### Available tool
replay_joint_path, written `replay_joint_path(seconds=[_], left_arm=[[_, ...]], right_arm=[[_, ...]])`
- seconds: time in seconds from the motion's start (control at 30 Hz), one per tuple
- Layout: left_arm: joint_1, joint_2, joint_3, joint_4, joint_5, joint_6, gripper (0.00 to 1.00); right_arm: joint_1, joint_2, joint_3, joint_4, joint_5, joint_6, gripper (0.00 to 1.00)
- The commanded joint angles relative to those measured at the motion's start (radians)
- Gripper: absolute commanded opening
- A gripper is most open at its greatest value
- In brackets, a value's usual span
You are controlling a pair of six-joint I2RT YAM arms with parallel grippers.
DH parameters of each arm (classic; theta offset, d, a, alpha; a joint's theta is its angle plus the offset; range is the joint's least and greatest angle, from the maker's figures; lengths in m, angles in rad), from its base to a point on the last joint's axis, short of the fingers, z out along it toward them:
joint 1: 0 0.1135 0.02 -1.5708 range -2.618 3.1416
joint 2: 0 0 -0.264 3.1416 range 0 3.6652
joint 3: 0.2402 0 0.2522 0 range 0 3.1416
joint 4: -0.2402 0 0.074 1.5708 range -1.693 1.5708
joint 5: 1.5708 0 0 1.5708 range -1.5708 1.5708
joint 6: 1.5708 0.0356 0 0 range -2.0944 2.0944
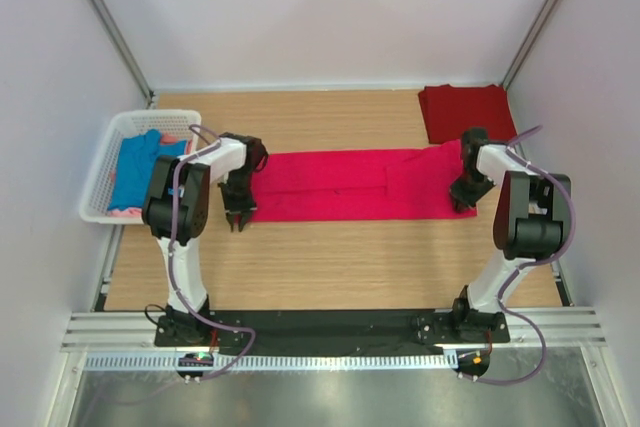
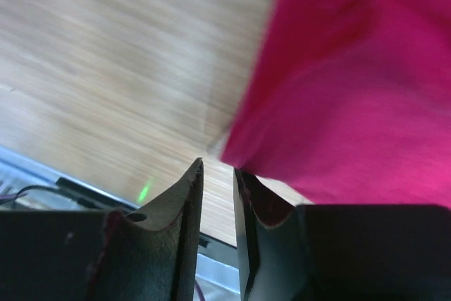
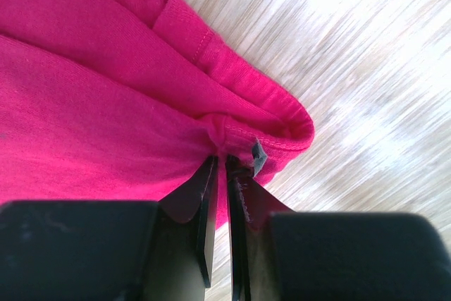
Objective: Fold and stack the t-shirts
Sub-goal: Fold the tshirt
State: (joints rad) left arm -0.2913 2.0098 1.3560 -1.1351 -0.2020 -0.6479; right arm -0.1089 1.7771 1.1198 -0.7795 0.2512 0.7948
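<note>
Wood table (image 1: 330,267) | left tool (image 1: 238,221) slightly parted beside pinkish-red t-shirt (image 1: 340,187) corner | right tool (image 1: 462,204) pinching its opposite edge

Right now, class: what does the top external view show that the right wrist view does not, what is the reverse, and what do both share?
Only top external: the white basket holding a blue t-shirt, the darker red t-shirt at the far right, and the left gripper. Only right wrist: the stitched hem, bunched where the right gripper pinches it. Both: the bright pinkish-red t-shirt lying on the wooden table.
</note>
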Motion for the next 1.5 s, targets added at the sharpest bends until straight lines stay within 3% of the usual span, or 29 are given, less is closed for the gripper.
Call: replay_joint_path(seconds=[0.0, 0.27, 0.5, 0.87, 1.17, 1.3, 1.33, 1.4, 1.47], left_arm=[[0.009, 0.007, -0.031, -0.012, -0.126, -0.045, 0.25], [0.014, -0.052, -0.009, -0.049, -0.108, -0.067, 0.28], [0.015, -0.178, 0.015, 0.012, 0.047, -0.032, 0.43], [0.064, -0.141, -0.076, 0.138, 0.185, 0.007, 0.42], [0.066, -0.060, -0.081, 0.146, 0.170, 0.017, 0.34], [0.066, -0.057, -0.075, 0.117, 0.115, 0.017, 0.19], [0.067, -0.057, -0.072, 0.109, 0.104, 0.019, 0.09], [0.069, -0.056, -0.066, 0.089, 0.081, 0.019, 0.00], [0.072, -0.059, -0.064, 0.084, 0.072, 0.013, 0.00]], right_arm=[[-0.023, -0.015, -0.014, -0.014, 0.097, -0.034, 0.17], [-0.026, -0.034, -0.011, 0.009, 0.051, -0.052, 0.17], [-0.025, -0.064, -0.008, 0.008, 0.020, -0.065, 0.17], [-0.025, -0.061, -0.006, 0.009, 0.019, -0.080, 0.17], [-0.025, -0.053, -0.018, 0.019, 0.026, -0.088, 0.17], [-0.026, -0.053, -0.026, 0.022, 0.045, -0.095, 0.17], [-0.026, -0.051, -0.026, 0.019, 0.049, -0.100, 0.17], [-0.026, -0.051, -0.023, 0.016, 0.063, -0.103, 0.16], [-0.026, -0.053, -0.023, 0.013, 0.076, -0.108, 0.15]])
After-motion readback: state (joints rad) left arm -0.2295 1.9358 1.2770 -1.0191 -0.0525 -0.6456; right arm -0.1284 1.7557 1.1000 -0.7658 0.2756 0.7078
